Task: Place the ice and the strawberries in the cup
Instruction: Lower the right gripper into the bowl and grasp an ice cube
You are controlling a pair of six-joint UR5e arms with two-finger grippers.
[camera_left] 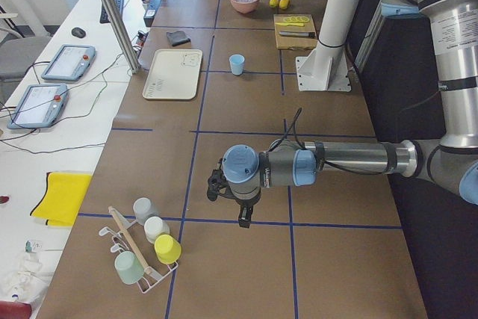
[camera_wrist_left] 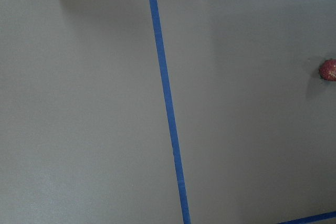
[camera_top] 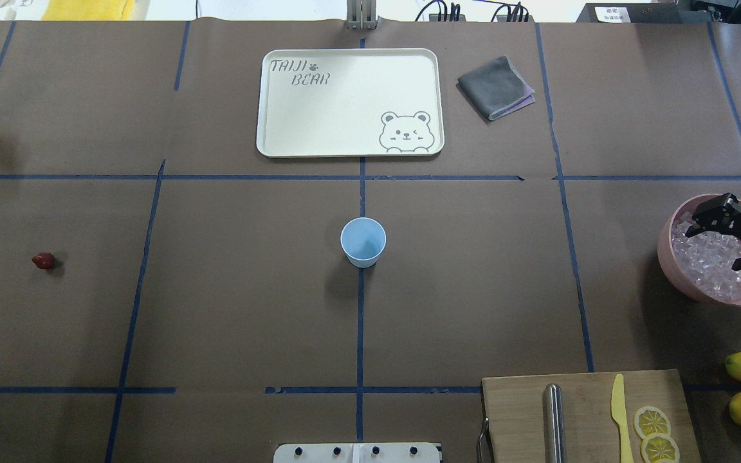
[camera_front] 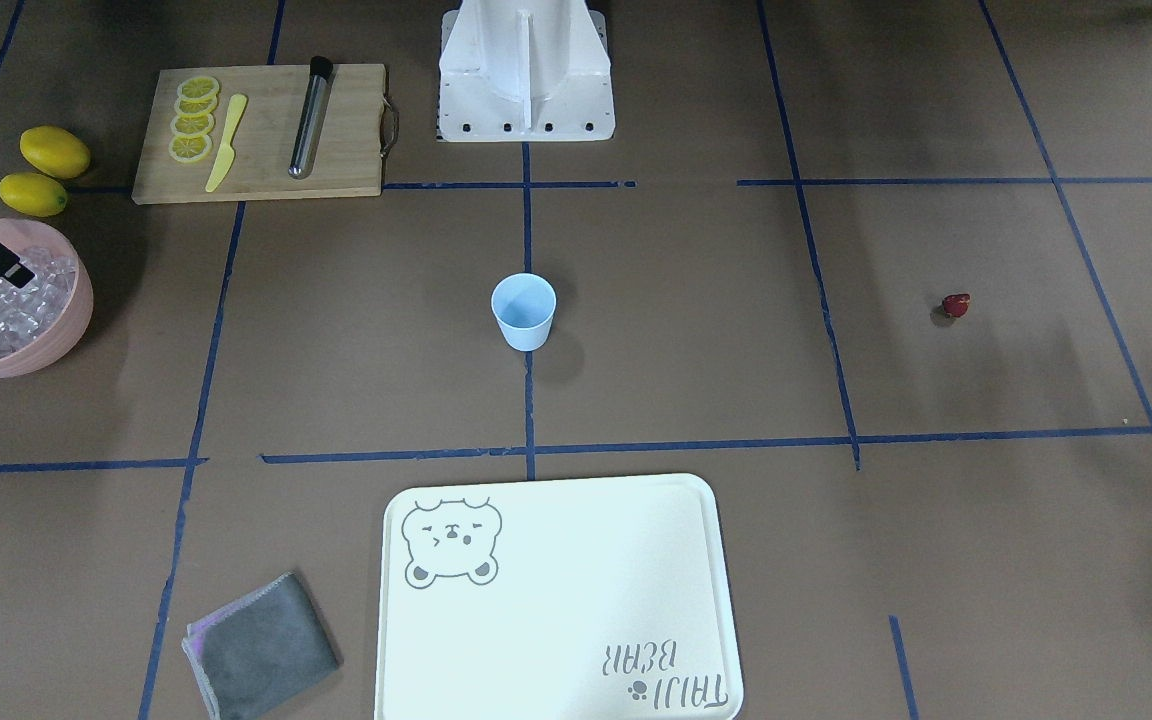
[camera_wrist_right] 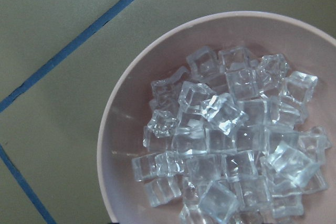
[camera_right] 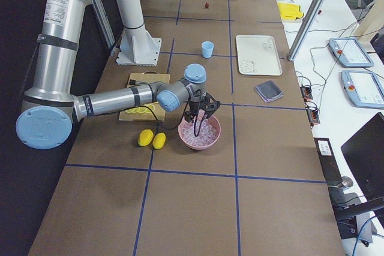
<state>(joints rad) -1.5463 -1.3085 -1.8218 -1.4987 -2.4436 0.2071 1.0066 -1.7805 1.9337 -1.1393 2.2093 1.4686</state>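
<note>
- The clear, glassy ice cubes (camera_wrist_right: 226, 145) lie heaped in a large pink bowl (camera_wrist_right: 113, 124), well to the robot's right of the small pale-blue tapered cup (camera_top: 363, 241). They look hard, light and slick, so a top cube is best pinched across two flat faces.
- The right gripper (camera_top: 716, 247) hangs over the heap, jaws spread, holding nothing.
- The small dark-red strawberry (camera_top: 43, 260) lies alone, well to the cup's left. It probably rolls, so grip its widest part.
- The left gripper (camera_left: 240, 214) hovers farther out on that side; it is wide open.
- Only the bowl's wall needs clearing; bare table runs to the cup from both sides.

Pale-blue cup (camera_top: 363, 243), dark-red strawberry (camera_top: 43, 260)
</note>
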